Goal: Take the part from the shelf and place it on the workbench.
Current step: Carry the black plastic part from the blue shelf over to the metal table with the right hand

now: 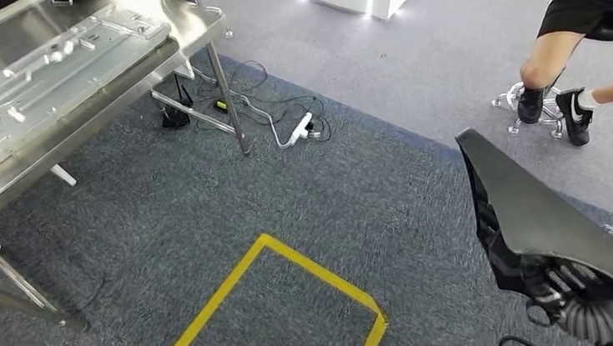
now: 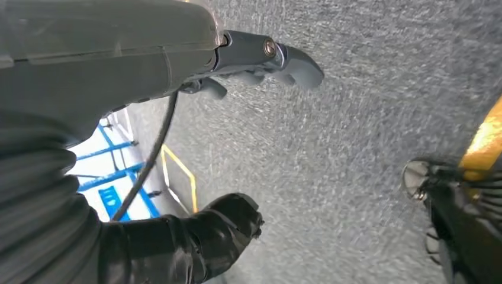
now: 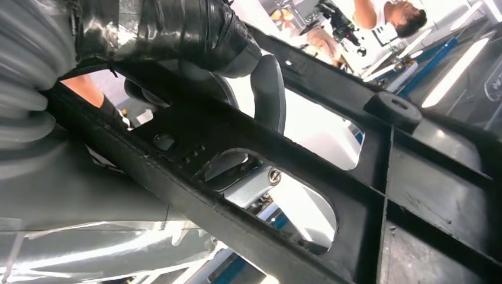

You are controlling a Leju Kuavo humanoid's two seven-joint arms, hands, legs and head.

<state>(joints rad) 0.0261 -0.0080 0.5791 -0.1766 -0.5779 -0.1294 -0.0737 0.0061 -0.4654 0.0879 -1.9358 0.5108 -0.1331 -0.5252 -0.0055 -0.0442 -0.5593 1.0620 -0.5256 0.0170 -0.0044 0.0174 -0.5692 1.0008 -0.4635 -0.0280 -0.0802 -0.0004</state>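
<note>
Right hand: clamped on one black part, at 4 o'clock in the head view.
Right wrist view: fingers pass through the part's cutouts.
Left hand: holds nothing, fingers loosely apart, over carpet.
Desk: one, at 10 o'clock, carrying metal plate.
Person: one, at 2 o'clock.

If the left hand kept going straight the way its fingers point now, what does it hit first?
Probably the grey carpet. In the left wrist view the left hand hangs empty, fingers apart, with nothing visible between its fingertips and the floor. Depth is hard to judge; the yellow tape line lies off to one side.
</note>
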